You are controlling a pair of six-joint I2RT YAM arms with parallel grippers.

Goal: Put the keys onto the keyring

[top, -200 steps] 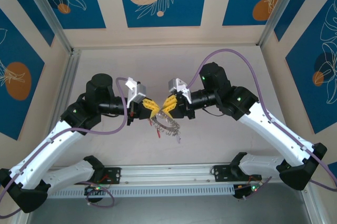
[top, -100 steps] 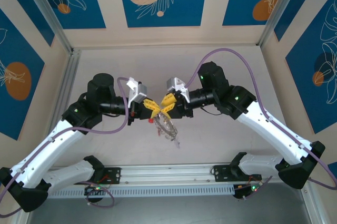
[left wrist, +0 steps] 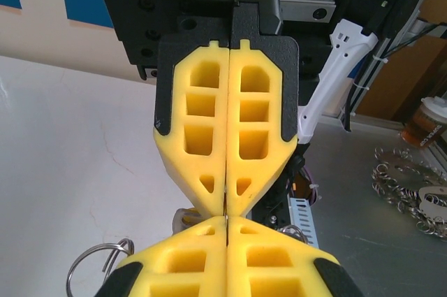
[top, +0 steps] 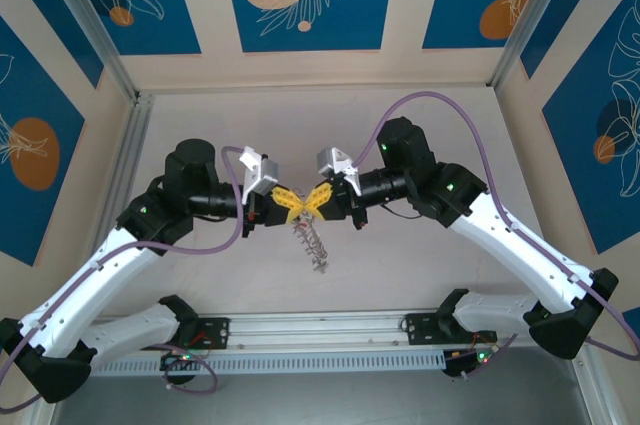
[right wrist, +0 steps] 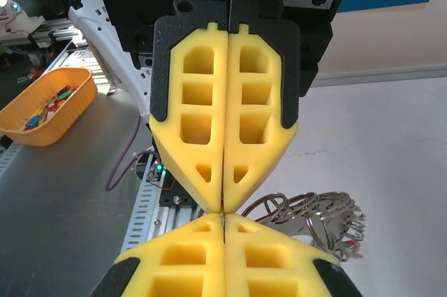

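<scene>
Noting keyring (top: 311, 243) dangling mid-air beneath left gripper (top: 292, 204) and right gripper (top: 314, 202), both pressed shut, tip to tip; holder undetermined. Judged mid-threading. Requiring next: steady hold, fine key alignment.

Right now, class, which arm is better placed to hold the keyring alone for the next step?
Right, narrowly: left gripper and right gripper are shut tip to tip, the keyring hangs slanting toward right's.
</scene>
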